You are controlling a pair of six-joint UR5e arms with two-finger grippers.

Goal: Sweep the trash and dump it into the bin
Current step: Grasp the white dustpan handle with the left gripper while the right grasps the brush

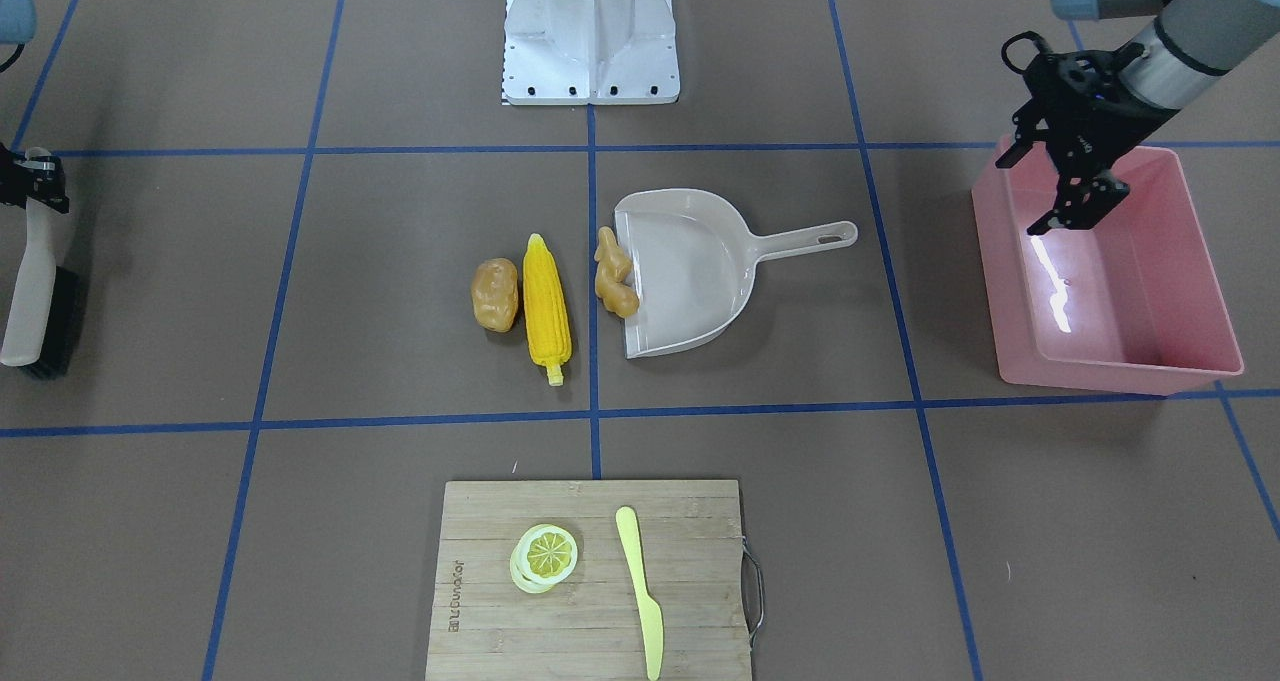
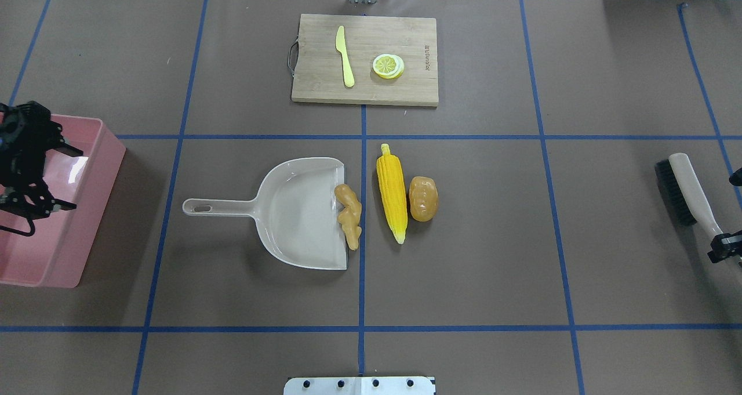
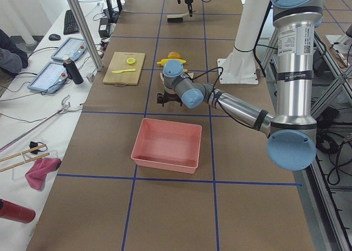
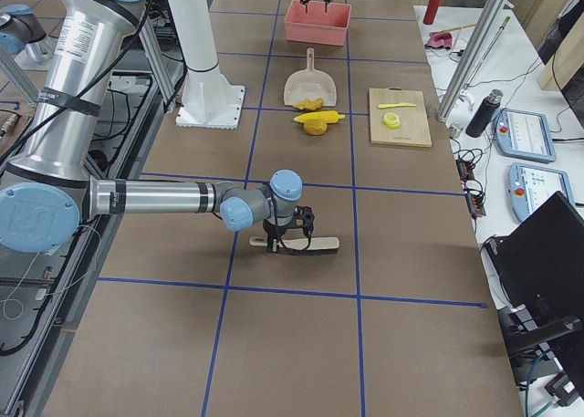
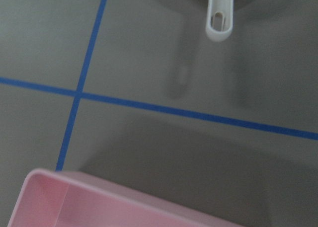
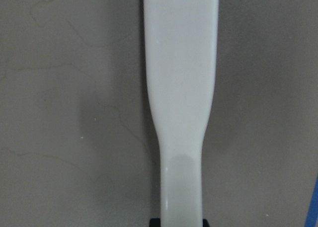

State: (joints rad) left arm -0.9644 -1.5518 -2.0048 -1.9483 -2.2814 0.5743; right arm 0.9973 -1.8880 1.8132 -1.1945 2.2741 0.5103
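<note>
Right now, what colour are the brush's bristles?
The bristles are black; the overhead exterior view shows them best.

Beige dustpan (image 1: 700, 261) lay flat mid-table with its handle pointing sideways, white-handled brush (image 1: 30, 291) with black bristles lay at one end of the brown table (image 1: 400, 291), bamboo cutting board (image 1: 480, 531) carried a lemon slice (image 1: 545, 556) beside a pale yellow knife (image 1: 640, 581), blue tape lines (image 1: 420, 149) crossed the surface
</note>
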